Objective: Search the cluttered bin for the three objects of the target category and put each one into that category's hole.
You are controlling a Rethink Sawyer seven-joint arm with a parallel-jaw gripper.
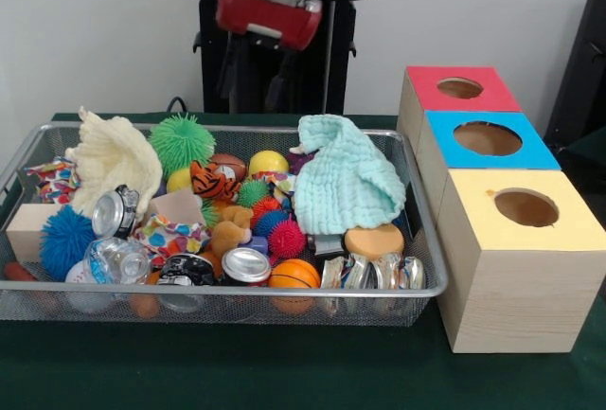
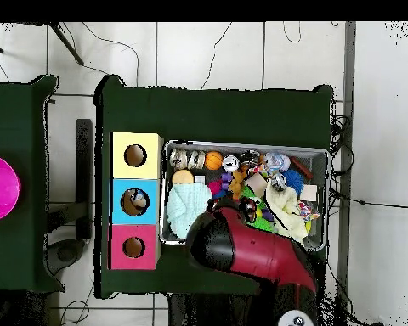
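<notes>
Wire mesh bin (image 1: 28,159) on the green table (image 1: 284,372) is crammed: crushed cans (image 1: 374,273), spiky balls (image 1: 182,142), an orange ball (image 1: 294,274), a teal cloth (image 1: 346,183) and a cream cloth (image 1: 114,154). Nothing marks which category is the target, so its three items cannot be singled out; they lie somewhere in this heap. Beside the bin stand the red box (image 1: 445,98), blue box (image 1: 483,145) and yellow box (image 1: 516,258), each with a hole.

Likely trouble: a grab into such a pile may catch a cloth or a neighbour, or a round thing may slip away. Cloths cover whatever lies beneath. The arm (image 2: 250,246) hangs over the bin's edge; its claw is open.
</notes>
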